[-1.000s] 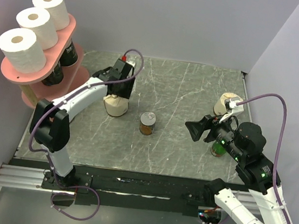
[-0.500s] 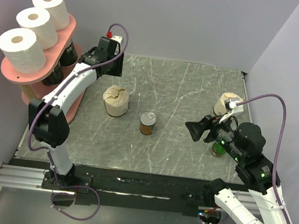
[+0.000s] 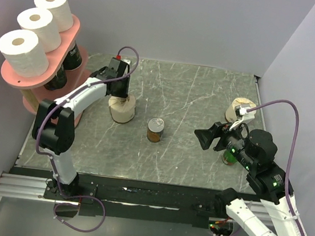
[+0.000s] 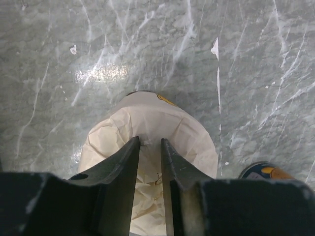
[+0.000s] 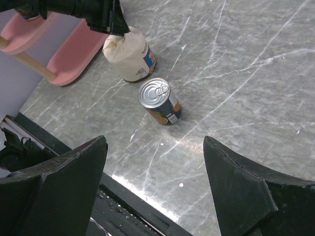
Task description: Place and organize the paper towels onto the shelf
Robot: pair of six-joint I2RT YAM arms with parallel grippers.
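My left gripper point(image 4: 150, 143) is part open at the crinkled top of a cream-wrapped roll point(image 4: 189, 132), which stands upright on the table point(image 3: 207, 89) near the pink shelf point(image 3: 71, 31). My right gripper point(image 5: 153, 142) hangs spread wide, empty.

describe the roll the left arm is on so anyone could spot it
Start at the pink tiered shelf on the left; just right of its lower board a cream paper-wrapped roll stands on the grey marble table. Unlike the other cream roll far right, it sits beside the small brown tin can, with the left claw part open at its crinkled top.
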